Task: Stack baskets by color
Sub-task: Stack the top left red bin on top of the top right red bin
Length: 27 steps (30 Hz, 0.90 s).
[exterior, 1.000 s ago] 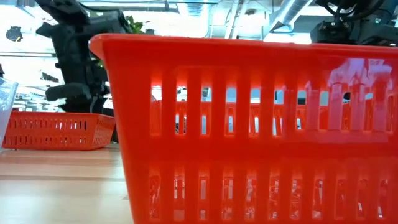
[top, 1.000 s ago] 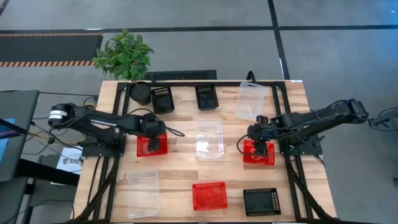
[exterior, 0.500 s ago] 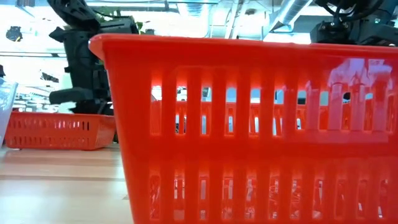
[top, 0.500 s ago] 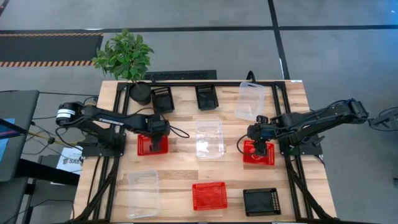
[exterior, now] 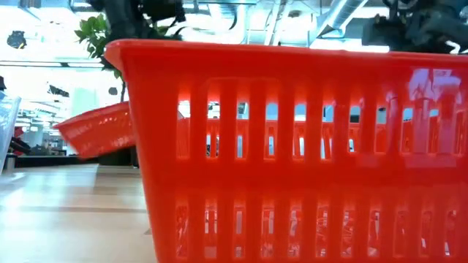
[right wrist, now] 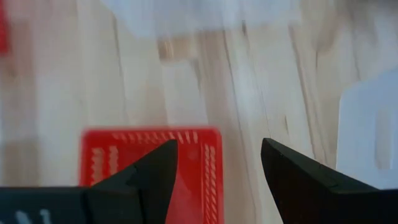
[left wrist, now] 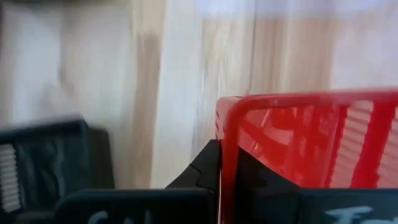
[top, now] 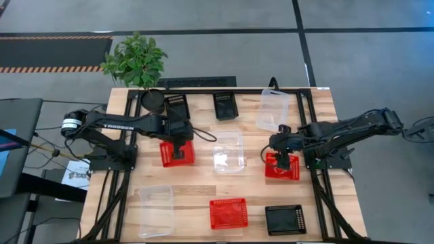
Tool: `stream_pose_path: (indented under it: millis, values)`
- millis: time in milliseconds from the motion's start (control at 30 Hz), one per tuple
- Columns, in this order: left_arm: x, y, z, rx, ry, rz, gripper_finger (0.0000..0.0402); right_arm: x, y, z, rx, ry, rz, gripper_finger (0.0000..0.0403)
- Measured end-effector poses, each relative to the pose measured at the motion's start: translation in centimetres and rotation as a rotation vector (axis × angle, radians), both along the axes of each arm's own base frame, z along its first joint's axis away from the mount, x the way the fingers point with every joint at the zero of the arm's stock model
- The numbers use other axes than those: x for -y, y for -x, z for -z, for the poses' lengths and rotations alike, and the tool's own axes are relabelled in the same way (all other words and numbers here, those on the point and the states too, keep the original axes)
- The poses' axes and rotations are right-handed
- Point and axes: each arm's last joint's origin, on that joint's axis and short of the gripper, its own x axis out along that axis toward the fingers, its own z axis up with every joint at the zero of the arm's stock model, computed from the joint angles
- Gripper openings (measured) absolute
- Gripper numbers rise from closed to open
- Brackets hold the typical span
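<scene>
High view: left gripper clamped on a red basket, right gripper spread above another.

Wooden table [top: 203, 190] carries the set: clear baskets at far right [top: 273, 109], centre [top: 228, 150] and near left [top: 156, 210]; black baskets at far edge [top: 178, 106], [top: 225, 105] and near right [top: 285, 219]; one red basket at near centre [top: 228, 213]. Left gripper [top: 178, 144] is closed on the rim of a red basket [top: 178, 152], which the low view shows tilted clear of the table. Right gripper [top: 285, 161], fingers wide apart, hangs over the right red basket [top: 282, 167]. Potted plant [top: 137, 62] stands at the far left corner.
</scene>
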Motion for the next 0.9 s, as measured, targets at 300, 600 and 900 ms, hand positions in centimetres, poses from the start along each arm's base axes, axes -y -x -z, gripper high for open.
stream_pose_path:
  millis: [300,600,900]
  values:
    - [0.1,-3.2,-6.6,0.36,0.02,0.106,0.0,0.4,2.8,-2.9,0.22,-0.03,-0.003,0.0255]
    - [-0.3,-8.4,-10.0,0.731,0.119,0.21,0.0,0.9,6.7,-5.6,0.486,-0.112,0.046,0.0255]
    - [0.0,-18.2,-8.8,0.731,0.231,0.267,0.0,1.6,11.5,-7.2,0.736,-0.114,0.012,0.0255]
